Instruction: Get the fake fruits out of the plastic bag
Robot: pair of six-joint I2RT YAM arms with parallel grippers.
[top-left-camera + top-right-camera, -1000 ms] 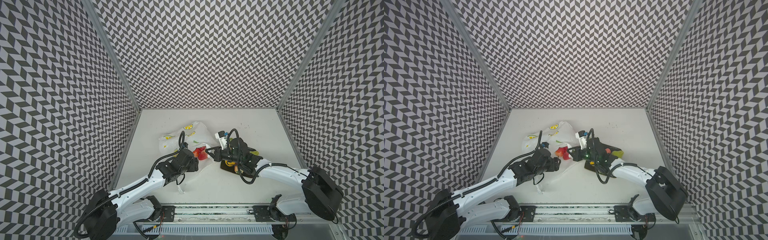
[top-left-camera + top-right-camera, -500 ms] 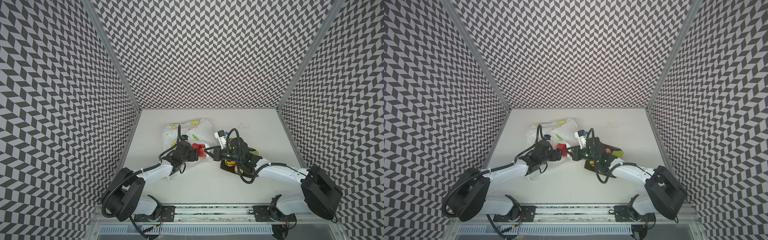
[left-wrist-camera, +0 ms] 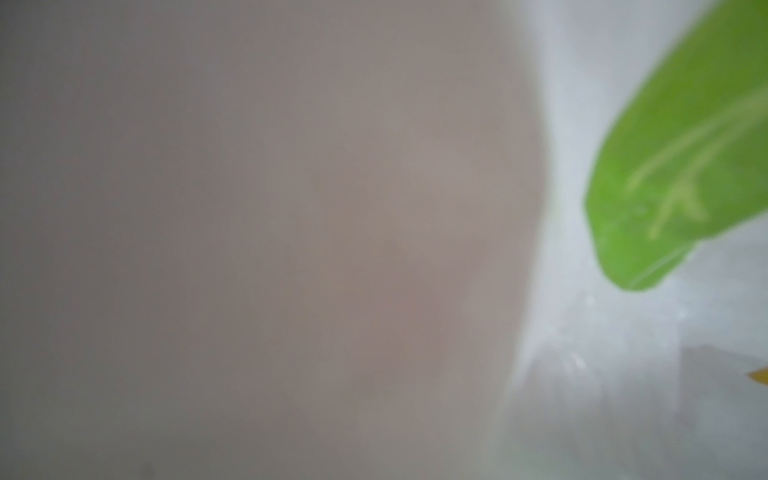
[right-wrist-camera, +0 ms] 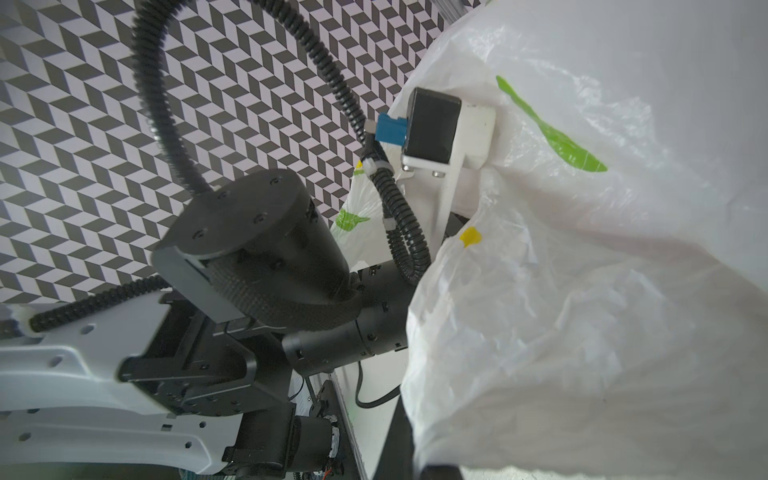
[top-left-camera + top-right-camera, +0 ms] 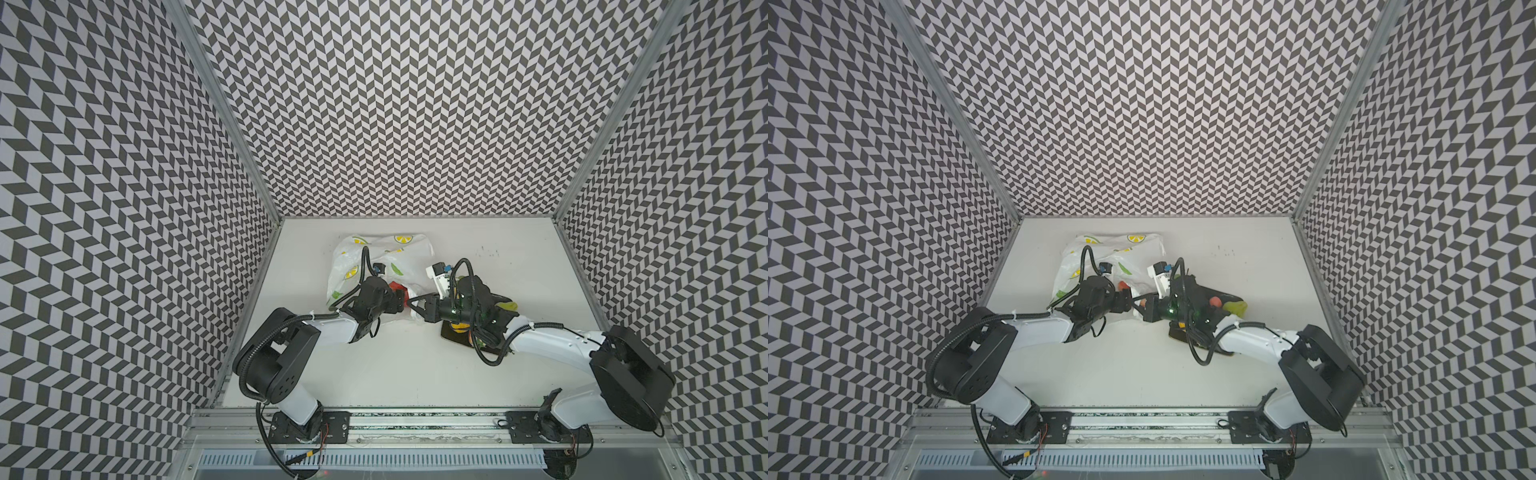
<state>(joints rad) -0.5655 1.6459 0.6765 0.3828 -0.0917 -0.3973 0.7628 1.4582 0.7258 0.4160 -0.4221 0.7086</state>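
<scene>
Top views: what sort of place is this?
Probably a robot data-collection cell, not a home or shop: chevron-patterned walls box in a white table, and two arms are bolted to a rail along its front.

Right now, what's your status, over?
Right gripper shut, pinching bag edge. Left gripper in bag mouth, grip unclear. Red fruit there, not out yet. Bag film covers left wrist view.

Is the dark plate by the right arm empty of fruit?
No, a red fruit and a yellow-green fruit lie on the dark plate in a top view.
</scene>
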